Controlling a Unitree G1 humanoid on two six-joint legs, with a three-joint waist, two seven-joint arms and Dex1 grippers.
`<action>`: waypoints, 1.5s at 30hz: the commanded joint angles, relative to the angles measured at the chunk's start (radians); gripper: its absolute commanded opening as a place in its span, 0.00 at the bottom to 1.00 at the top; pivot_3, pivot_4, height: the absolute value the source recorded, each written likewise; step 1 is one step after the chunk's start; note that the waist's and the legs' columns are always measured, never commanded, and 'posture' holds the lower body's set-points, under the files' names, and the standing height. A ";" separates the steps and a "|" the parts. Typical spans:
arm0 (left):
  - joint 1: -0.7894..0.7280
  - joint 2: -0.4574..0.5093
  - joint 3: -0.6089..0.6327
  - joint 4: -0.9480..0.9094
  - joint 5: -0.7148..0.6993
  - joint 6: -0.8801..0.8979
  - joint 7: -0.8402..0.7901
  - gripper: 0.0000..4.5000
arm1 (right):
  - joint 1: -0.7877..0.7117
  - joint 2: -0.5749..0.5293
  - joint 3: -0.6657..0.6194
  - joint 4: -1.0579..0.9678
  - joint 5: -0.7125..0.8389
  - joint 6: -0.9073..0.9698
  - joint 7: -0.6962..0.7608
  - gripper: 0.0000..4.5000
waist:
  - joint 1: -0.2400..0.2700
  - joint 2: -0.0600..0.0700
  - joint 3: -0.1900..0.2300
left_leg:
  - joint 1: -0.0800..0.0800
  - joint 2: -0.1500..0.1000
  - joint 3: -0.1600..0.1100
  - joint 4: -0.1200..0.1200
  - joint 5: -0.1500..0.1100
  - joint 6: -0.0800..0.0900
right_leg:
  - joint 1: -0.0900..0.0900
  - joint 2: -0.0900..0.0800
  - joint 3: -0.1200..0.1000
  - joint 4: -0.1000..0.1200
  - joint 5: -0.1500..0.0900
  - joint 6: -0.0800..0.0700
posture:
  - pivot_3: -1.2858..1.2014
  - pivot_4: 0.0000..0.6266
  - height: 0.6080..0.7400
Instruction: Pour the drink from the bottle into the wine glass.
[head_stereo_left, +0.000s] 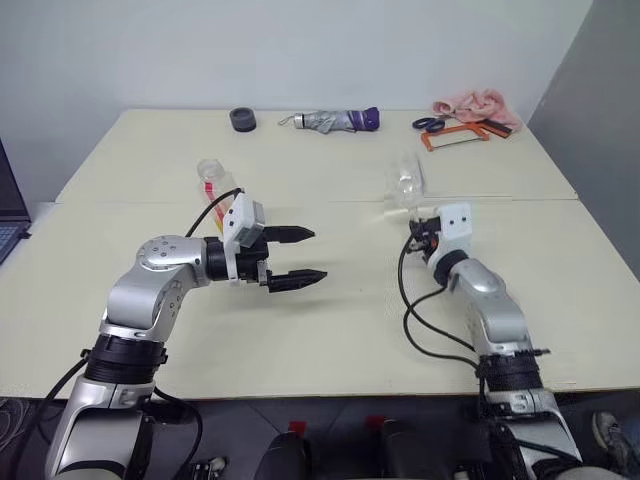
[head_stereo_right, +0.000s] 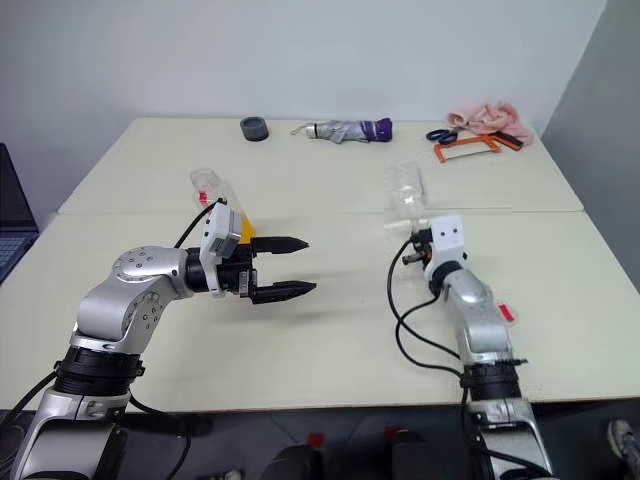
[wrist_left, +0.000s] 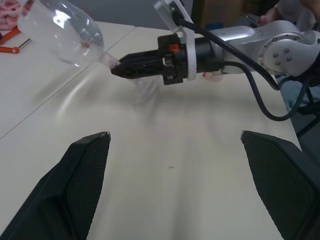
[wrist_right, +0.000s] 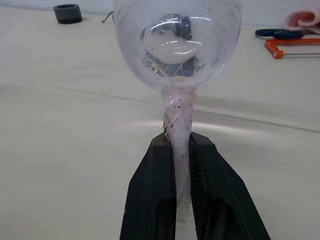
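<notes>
On the pale tabletop (head_stereo_left: 330, 300), two arms reach in from the near edge. Right tool (wrist_right: 182, 150) has its two black fingers clamped tight on the thin stem of the wine glass (wrist_right: 177, 45) — the stem looks wrapped in pinkish tape just above the fingertips. In the left wrist view the glass leans away from that tool, bowl outward over the tabletop; its foot is hidden, so whether it rests on the surface cannot be told. The bowl looks clear, with nothing orange in it.

Left tool (head_stereo_left: 292, 258) stands wide, its two black fingers well apart and holding nothing, pointing across toward the robot's right. It hangs over bare tabletop, between the bottle and the glass but touching neither.

The bottle (head_stereo_left: 211, 180) stands behind the left arm, on the robot's left, partly hidden by the wrist's white housing. Its clear upper part and a strip of red label show, and in the right eye view a patch of the orange-yellow drink (head_stereo_right: 245, 228) shows low down beside the wrist. Its cap end cannot be made out.

Along the far edge lie other things, well apart from the work: a dark grey ring-shaped roll (head_stereo_left: 242, 119), a folded grey and purple umbrella (head_stereo_left: 335, 120), blue-handled scissors (head_stereo_left: 432, 124), an orange-framed hacksaw (head_stereo_left: 455, 136) and a pink cloth (head_stereo_left: 472, 103). A seam runs across the tabletop between the two halves — the bottle stands just at it.
</notes>
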 joint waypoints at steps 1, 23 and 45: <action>-0.010 0.005 0.027 -0.009 0.005 -0.026 0.010 1.00 | -0.100 0.025 -0.012 0.161 -0.007 -0.155 -0.018 0.02 | -0.002 0.000 0.000 | -0.001 0.000 0.000 0.000 0.000 0.000 | -0.001 -0.001 0.000 0.000 0.000 0.000 | 0.52 0.24 1.00; 0.011 0.017 0.016 -0.010 0.018 -0.035 -0.014 1.00 | 0.222 0.078 0.052 0.035 -0.023 -0.157 -0.058 0.02 | 0.004 -0.001 -0.002 | -0.001 -0.001 -0.002 0.001 0.000 0.000 | 0.003 -0.003 -0.002 -0.001 0.000 0.000 | 0.52 0.24 1.00; 0.079 -0.015 0.140 -0.036 0.031 -0.059 0.212 1.00 | 0.031 0.115 0.143 0.096 -0.080 -0.384 0.009 0.02 | -0.003 0.001 -0.001 | 0.005 0.008 0.001 -0.001 0.000 0.000 | 0.004 0.001 0.001 0.000 0.000 0.000 | 0.52 0.24 1.00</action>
